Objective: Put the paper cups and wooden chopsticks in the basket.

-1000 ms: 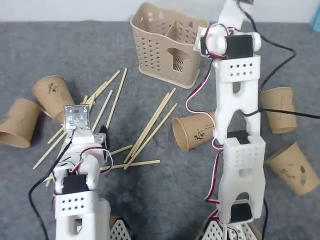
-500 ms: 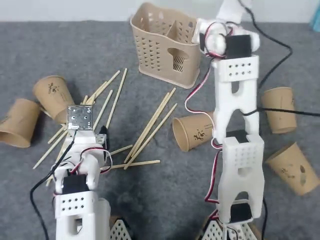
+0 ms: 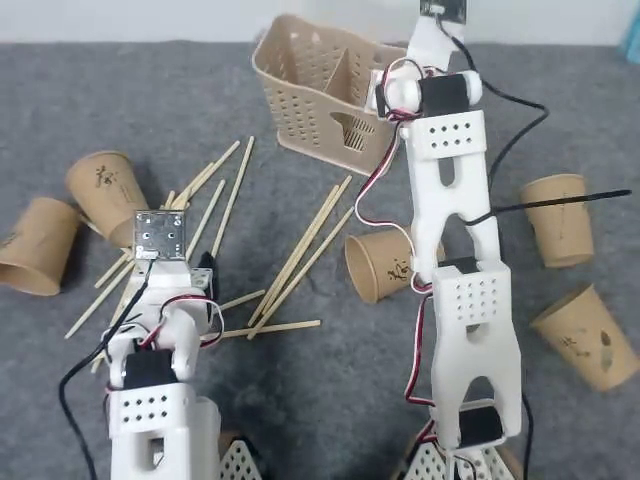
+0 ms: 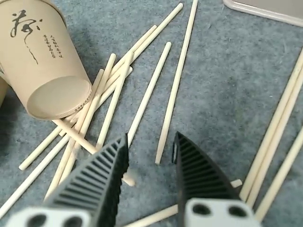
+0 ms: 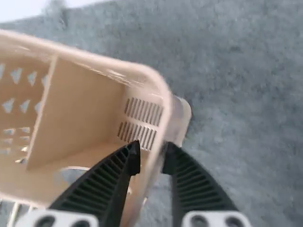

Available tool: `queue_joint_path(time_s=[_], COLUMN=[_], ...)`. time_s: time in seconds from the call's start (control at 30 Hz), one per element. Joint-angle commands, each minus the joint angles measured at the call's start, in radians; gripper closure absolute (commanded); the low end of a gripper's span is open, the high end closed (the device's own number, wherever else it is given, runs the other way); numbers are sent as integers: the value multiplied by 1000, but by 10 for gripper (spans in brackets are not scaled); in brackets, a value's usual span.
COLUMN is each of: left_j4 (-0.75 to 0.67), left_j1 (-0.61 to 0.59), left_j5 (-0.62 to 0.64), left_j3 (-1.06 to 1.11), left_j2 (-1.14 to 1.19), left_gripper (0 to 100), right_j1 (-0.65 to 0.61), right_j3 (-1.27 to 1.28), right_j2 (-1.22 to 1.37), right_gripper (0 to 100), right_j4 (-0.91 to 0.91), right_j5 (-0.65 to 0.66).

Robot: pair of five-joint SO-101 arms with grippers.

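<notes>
The right gripper (image 5: 151, 146) is closed on the basket (image 5: 85, 109), with one jaw inside and one outside its end wall, just under the rim. In the high view the basket (image 3: 300, 90) stands at the far side of the mat (image 3: 120, 90). It looks like a light, perforated plastic shell that will flex and slide or tilt when pulled by one wall, so a hold at a corner or on the divider would likely steady it better. The left gripper (image 4: 151, 142) hangs with its jaws apart over the chopsticks (image 4: 177, 80), and the end of one lies just under the gap. These are thin, stiff, light sticks lying flat and crossed on the mat. They will probably roll or pivot if pinched at an end, so a hold across the stick at mid-length seems best. A cup (image 4: 45, 61) lies on its side touching the pile. The other cups (image 3: 385, 265) lie scattered on the mat, and none can be seen in the basket. Thin paper crushes easily, so a cup is best taken gently at the rim with one jaw inside.
</notes>
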Motion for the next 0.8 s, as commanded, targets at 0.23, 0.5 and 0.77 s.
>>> queue_joint_path(time_s=[0.23, 0.5, 0.77], left_j4=[-26, -26, -26], left_j1=[3, 3, 3], left_j5=[-8, -8, -8], left_j3=[-4, -4, -4], left_j2=[-14, -14, -14], left_gripper=[859, 859, 859], right_j1=[157, 182, 196], right_j3=[-29, -155, -46], right_j2=[-27, -31, -170], right_gripper=[991, 991, 991], right_j4=[77, 206, 206], right_j5=[167, 242, 425])
